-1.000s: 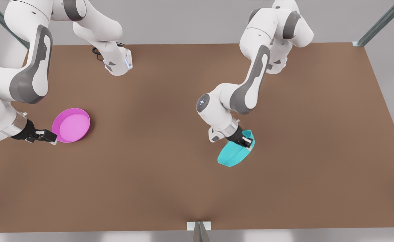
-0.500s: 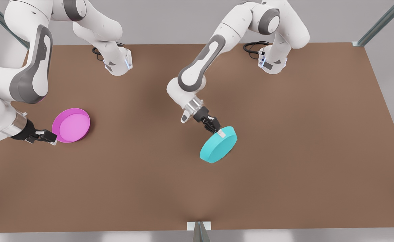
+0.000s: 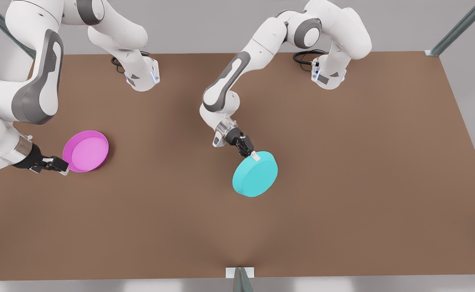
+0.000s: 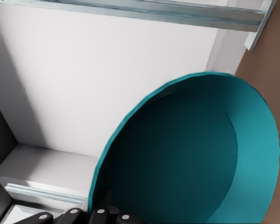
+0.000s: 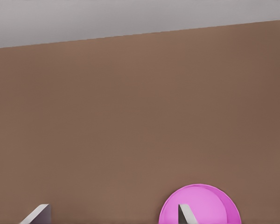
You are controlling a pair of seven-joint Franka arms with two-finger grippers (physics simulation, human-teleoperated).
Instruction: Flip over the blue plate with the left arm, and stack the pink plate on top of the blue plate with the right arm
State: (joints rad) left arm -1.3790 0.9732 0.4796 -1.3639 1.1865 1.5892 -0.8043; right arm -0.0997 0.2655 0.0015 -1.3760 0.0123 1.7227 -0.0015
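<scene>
The left gripper (image 3: 254,155) pinches the rim of the blue plate (image 3: 255,174), which is turned base-up near the middle of the tabletop (image 3: 343,162); the right gripper (image 3: 61,168) waits with fingers spread just beside the pink plate (image 3: 86,151), which lies rim-up toward the front view's left.

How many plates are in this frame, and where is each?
2. The blue plate sits mid-table, base up, its rim gripped by the left gripper. The pink plate lies open side up at the front view's left, beside the right gripper.
</scene>
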